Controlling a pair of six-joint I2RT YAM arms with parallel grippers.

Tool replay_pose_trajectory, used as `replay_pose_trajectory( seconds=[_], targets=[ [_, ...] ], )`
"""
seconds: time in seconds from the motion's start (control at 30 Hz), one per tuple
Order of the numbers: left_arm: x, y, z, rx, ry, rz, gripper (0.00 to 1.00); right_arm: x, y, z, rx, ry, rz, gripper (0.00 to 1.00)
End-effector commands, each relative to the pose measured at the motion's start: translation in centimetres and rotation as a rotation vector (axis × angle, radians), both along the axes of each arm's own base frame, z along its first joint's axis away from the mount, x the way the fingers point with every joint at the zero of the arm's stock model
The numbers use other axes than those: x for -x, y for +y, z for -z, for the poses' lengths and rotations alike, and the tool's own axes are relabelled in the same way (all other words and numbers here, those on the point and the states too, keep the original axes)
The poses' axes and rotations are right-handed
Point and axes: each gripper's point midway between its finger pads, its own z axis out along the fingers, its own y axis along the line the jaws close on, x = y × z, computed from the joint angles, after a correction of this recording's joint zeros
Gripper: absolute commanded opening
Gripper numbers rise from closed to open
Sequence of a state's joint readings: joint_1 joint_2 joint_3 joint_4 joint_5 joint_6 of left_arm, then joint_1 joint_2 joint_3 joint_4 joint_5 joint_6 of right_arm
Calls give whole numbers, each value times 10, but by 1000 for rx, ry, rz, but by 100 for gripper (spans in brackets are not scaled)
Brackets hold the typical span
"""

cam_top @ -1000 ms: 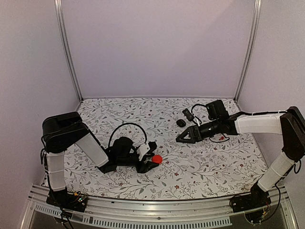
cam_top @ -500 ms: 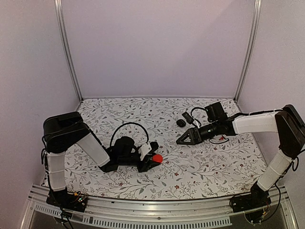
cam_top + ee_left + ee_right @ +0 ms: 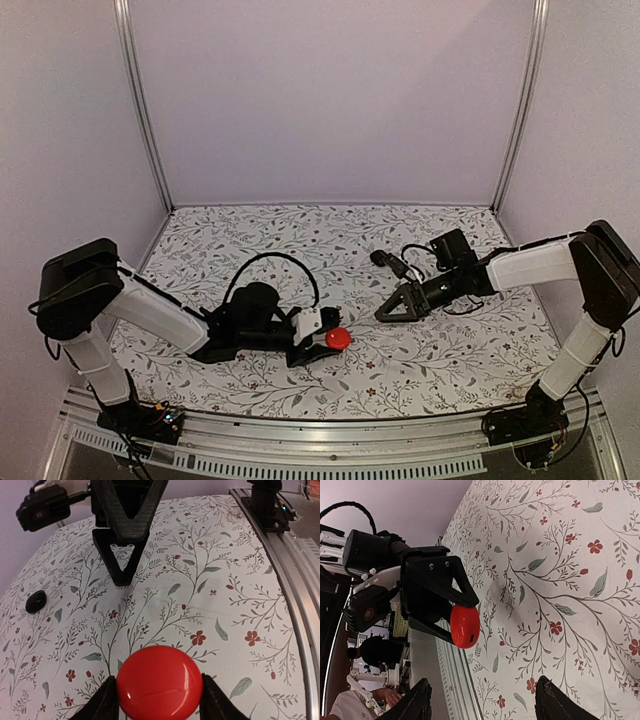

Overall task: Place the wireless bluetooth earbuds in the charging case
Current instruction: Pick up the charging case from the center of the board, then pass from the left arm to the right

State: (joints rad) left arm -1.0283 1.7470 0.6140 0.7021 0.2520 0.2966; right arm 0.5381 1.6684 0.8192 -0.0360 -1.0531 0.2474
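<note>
The charging case is a glossy red rounded pebble, closed, with a small port on its edge. My left gripper is shut on it, one black finger on each side, low over the table near the middle. My right gripper points at it from the right, a short gap away, open with nothing between its fingers. One small black round thing lies on the table behind the right gripper, also seen far left. I cannot make out any earbud.
The floral table cloth covers the whole work surface. An aluminium rail runs along the near edge, close to the left gripper. The right arm's black cable loops over the table beside the black round thing.
The left jaws closed on the red case and the left arm stretched right with it. The right gripper came nearer and lower, toward the case.
</note>
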Motion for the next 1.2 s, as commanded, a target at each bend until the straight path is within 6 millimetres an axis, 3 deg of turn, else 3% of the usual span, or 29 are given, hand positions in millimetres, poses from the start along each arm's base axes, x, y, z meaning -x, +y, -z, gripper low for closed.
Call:
replay_pose_trajectory(
  seconds=[0.0, 0.13, 0.47, 0.63, 1.17],
  targets=[
    [23, -10, -12, -76, -73, 88, 31, 36, 9, -19, -77, 38, -122, 69],
    [38, -19, -37, -76, -144, 129, 31, 62, 17, -27, -99, 47, -205, 67],
    [62, -32, -74, -77, -229, 202, 31, 88, 31, -44, -141, 36, -311, 58],
    [67, -33, -76, -80, -239, 215, 30, 92, 33, -49, -150, 21, -327, 46],
    [75, -35, -73, -99, -251, 233, 29, 105, 47, -50, -158, 33, -389, 36]
  ],
)
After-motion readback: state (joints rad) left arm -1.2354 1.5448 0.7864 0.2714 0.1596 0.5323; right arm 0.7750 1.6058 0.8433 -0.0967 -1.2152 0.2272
